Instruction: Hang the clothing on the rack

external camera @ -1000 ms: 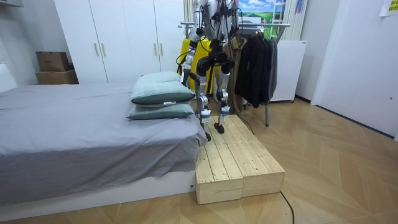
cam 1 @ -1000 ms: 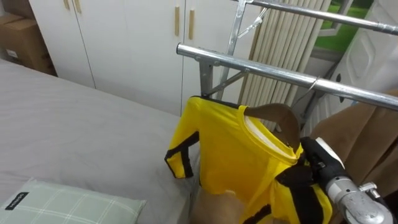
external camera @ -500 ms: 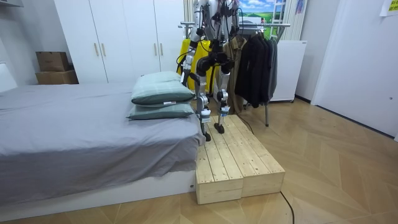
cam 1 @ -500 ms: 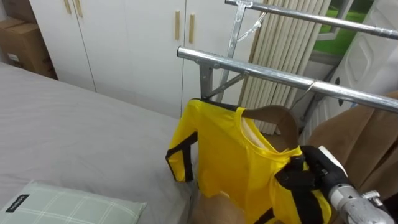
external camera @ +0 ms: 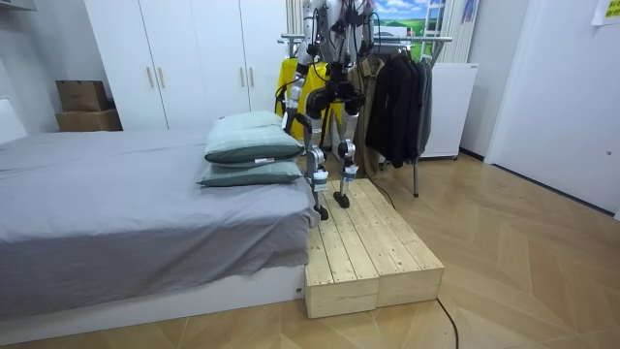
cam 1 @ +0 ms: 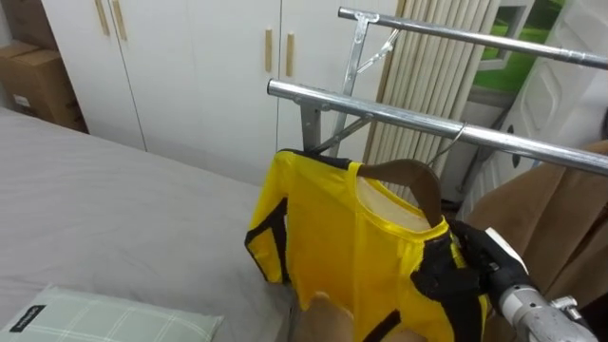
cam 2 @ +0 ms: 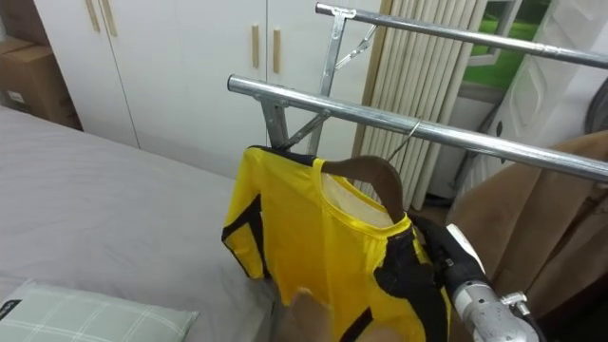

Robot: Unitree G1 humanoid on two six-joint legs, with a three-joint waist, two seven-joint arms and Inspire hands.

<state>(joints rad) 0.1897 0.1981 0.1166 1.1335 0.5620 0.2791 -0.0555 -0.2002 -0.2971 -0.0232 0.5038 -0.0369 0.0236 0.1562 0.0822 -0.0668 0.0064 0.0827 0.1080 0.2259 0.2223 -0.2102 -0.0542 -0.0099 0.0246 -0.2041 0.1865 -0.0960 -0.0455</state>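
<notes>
Yellow shirt point(cam 1: 332, 237): on wooden hanger point(cam 1: 408, 176), hook at rack rail point(cam 1: 380, 109).
Right hand point(cam 1: 486, 245): against shirt's shoulder, fingers' state unclear.
Robot: on wooden platform point(external camera: 363, 242) beside bed point(external camera: 116, 194).

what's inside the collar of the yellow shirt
A brown wooden hanger: its curved top shows in the neck opening of the yellow shirt, its wire hook reaching up to the metal rail. Its shoulders are covered by the cloth.
</notes>
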